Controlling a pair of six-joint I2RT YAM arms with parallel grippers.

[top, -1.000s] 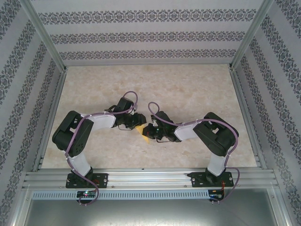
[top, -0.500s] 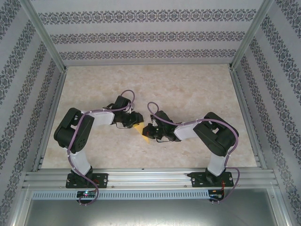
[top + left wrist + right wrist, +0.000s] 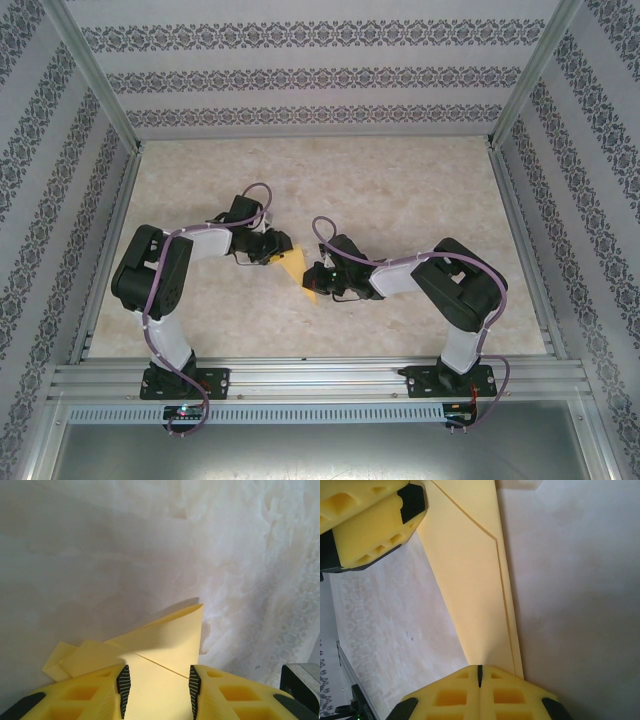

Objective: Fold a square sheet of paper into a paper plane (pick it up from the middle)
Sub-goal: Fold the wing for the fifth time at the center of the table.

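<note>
Top external: left gripper (image 3: pixel 272 250) sits just left of table (image 3: pixel 420 180) centre, low over the surface. Square sheet of paper (image 3: pixel 295 266) lies about at table centre, a touch toward the near edge. It's part-folded and reads as a small yellow wedge between the two grippers. Right gripper (image 3: pixel 314 283) is also near table centre, slightly on the near side, on the wedge's near-right end.

Left wrist: left gripper (image 3: pixel 157 677) has its fingers released and part-way apart, black pads (image 3: pixel 123 685) either side of the sheet (image 3: pixel 167 640). Sheet runs between them and out over the table (image 3: pixel 100 540). One diagonal crease crosses it, the top flap is lifted a little and throws a shadow, and a smaller folded corner pokes out on the left. Can't tell if the pads touch the paper. Nothing looks clamped.

Right wrist: one left-gripper finger (image 3: pixel 370 520) is in the upper-left corner, its pad at the sheet's edge. Sheet (image 3: pixel 470 580) shows as a long tapering strip, layered, with fold lines running along it, lying on the table (image 3: pixel 570 590). Its narrow end goes under the right gripper (image 3: pixel 480 671), whose fingers are clenched tight, seam closed, no gap. Tips sit on the paper. Pinning it or nipping a layer, can't tell.
</note>
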